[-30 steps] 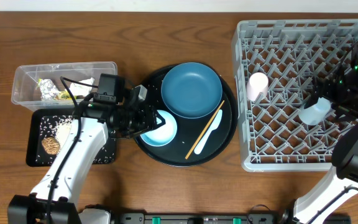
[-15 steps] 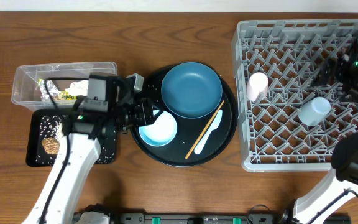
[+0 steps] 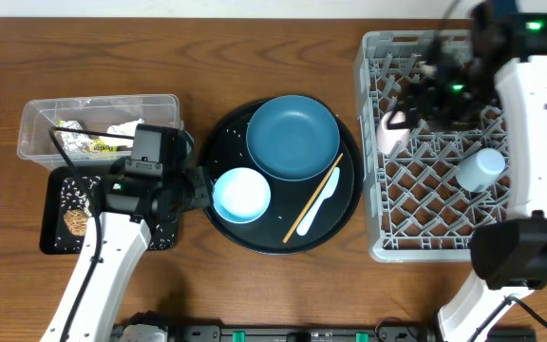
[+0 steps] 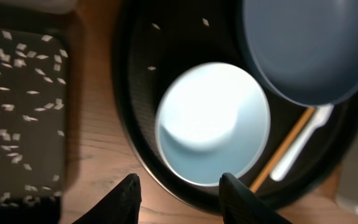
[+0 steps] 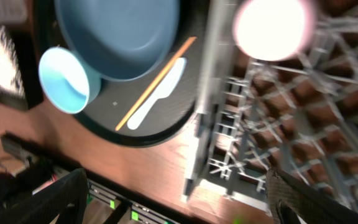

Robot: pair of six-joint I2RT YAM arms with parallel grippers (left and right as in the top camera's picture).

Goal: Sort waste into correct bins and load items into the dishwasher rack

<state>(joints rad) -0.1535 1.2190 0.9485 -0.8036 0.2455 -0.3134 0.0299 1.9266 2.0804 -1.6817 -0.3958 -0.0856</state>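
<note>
Wooden table [image 3: 254,47], grey lattice dishwasher rack [image 3: 425,249] at right holding pink cup [image 3: 393,131] and light blue cup [image 3: 480,169], pale bowl [image 3: 242,195] on round black tray [image 3: 224,142], left gripper [image 4: 179,185], right gripper [image 5: 176,186] both spread, empty.

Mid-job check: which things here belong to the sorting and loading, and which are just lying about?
Job: dark blue dish, pale bowl, chopstick, white spoon; pink cup and light blue cup in the rack; wrapper and tissue in the clear tub; cookie lump and rice on the flat black tray.
Just there: round black tray, wooden table.
</note>
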